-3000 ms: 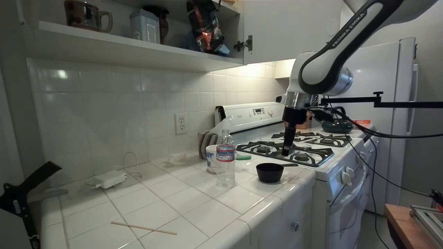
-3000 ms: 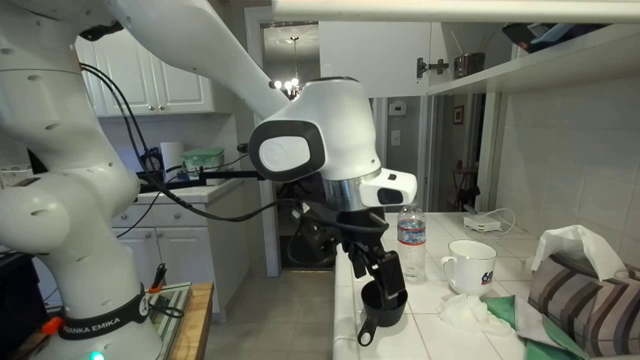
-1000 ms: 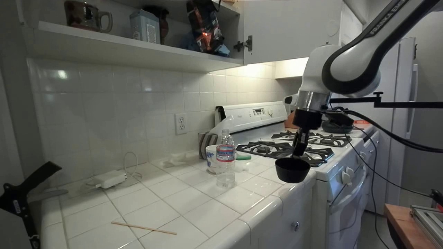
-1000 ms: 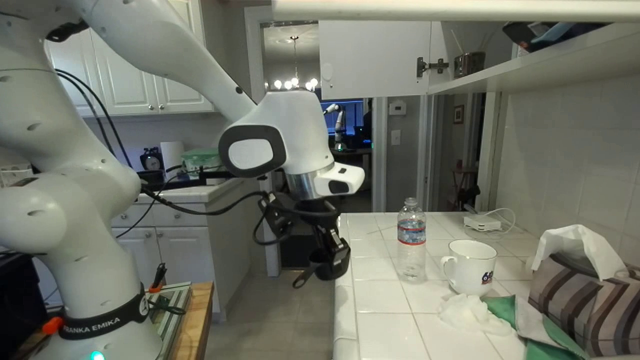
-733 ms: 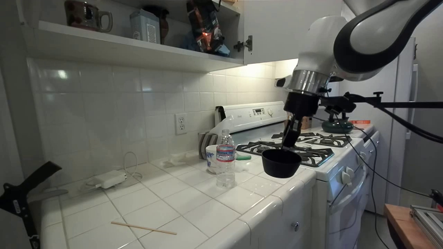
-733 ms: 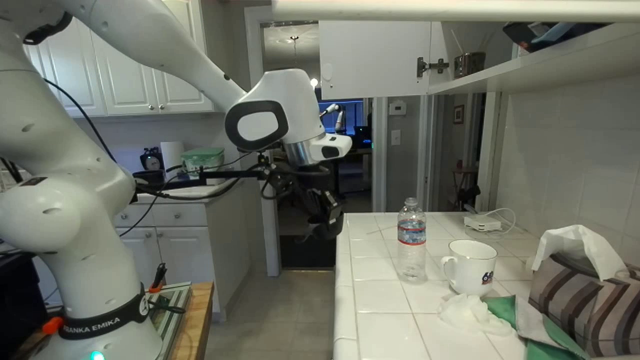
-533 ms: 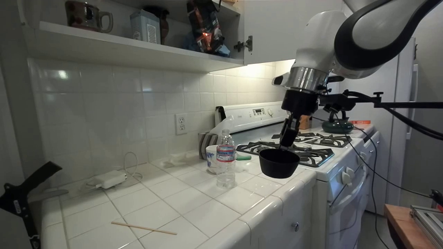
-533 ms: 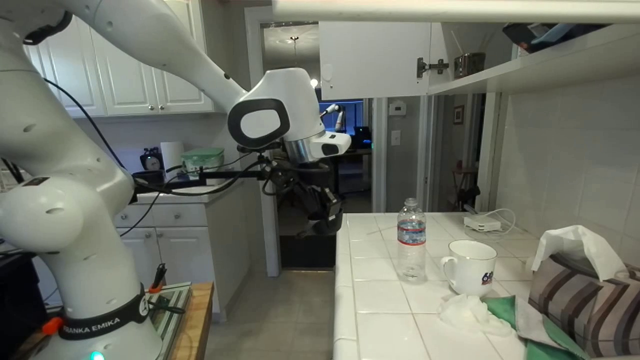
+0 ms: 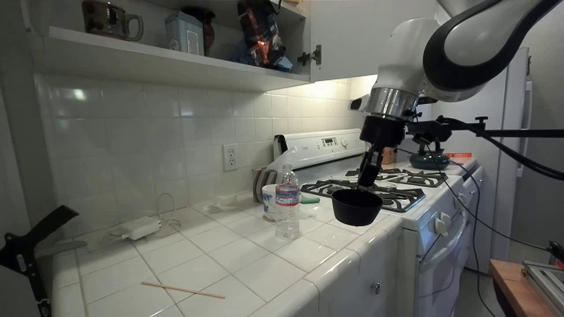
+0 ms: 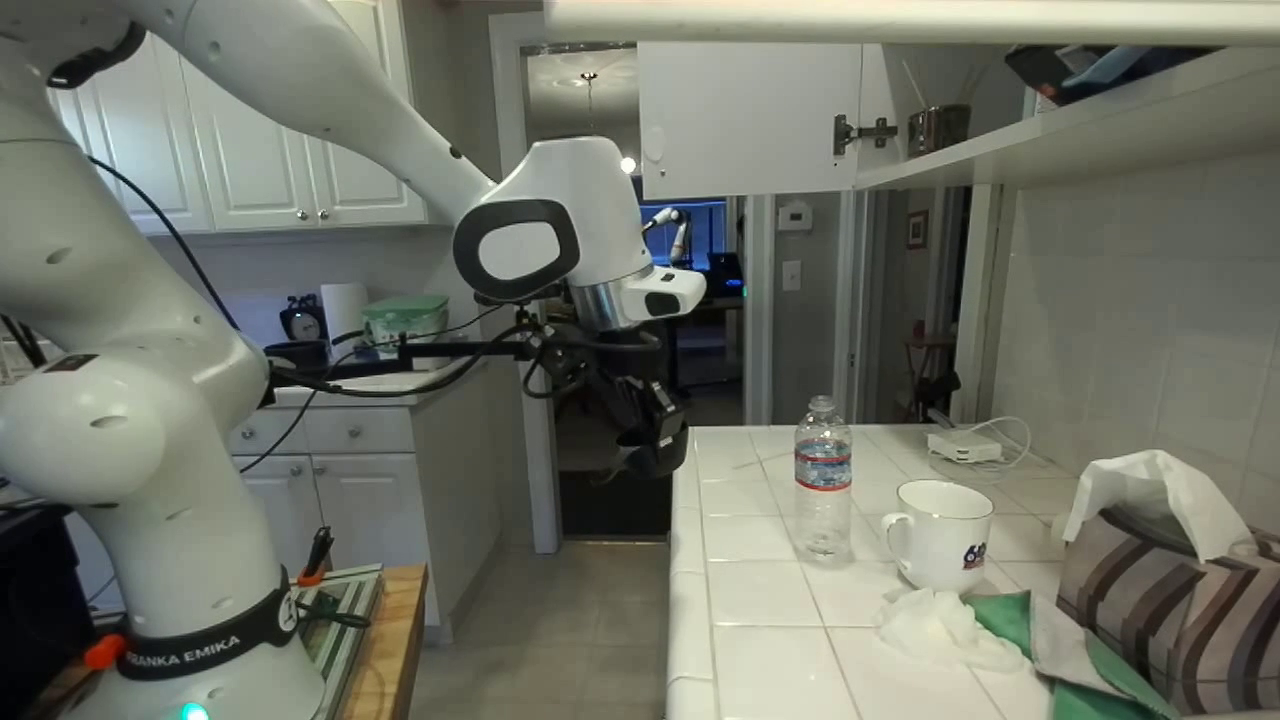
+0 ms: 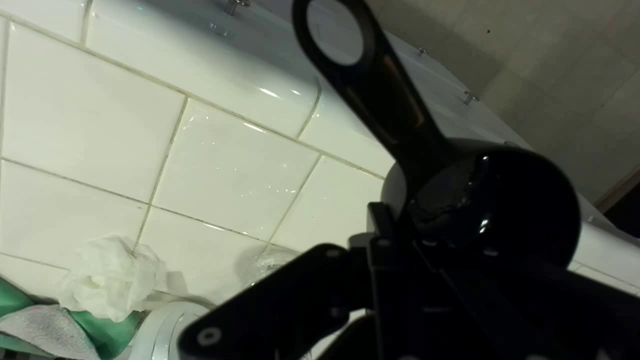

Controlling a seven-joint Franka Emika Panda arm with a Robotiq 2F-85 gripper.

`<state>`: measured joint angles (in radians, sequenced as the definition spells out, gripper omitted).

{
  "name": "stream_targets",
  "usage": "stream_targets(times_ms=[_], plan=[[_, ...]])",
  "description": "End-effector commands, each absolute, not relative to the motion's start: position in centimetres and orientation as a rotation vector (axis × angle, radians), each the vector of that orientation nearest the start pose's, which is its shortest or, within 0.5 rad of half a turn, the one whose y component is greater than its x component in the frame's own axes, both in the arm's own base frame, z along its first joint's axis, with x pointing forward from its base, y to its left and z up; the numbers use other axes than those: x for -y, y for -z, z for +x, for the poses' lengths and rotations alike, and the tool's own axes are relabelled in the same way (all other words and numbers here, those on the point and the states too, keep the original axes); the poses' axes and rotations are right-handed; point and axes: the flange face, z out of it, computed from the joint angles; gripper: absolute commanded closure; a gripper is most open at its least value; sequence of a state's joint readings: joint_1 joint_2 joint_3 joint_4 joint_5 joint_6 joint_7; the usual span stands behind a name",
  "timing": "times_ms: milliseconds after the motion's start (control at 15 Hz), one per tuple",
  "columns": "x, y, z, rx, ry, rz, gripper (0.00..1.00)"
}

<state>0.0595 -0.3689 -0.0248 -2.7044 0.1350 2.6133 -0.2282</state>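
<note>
One FRANKA EMIKA arm (image 10: 185,385), cup (image 9: 357,209) in gripper (image 9: 364,185), labelled bottle (image 10: 823,466)

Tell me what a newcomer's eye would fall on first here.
Probably the black cup, held in the jaws and hanging in the air by the edge of the tiled counter. Next, the clear bottle with its red-and-blue label, standing upright on that counter near the white mug.

In an exterior view the black cup (image 9: 357,209) hangs raised at four o'clock from centre, mouth up; in the wrist view its looped handle (image 11: 382,97) points toward eleven o'clock.
</note>
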Motion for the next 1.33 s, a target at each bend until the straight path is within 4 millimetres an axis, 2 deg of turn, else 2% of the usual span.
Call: stream_targets(times_ms=[0,267,600,733,1000,1267], plan=[[-2.4,-38.1,45.7,0.288,0.51,-3.024,0.99],[-6.2,-40.9,52.4,0.477,0.543,-2.996,0.99],[-11.0,-43.0,58.8,0.719,0.425,-3.02,0.99],[-12.5,-44.0,61.4,0.78,0.436,-3.055,0.99],[-15.2,-45.5,66.1,0.78,0.508,-3.063,0.99],[-17.8,-44.8,69.6,0.68,0.437,-3.004,0.99]])
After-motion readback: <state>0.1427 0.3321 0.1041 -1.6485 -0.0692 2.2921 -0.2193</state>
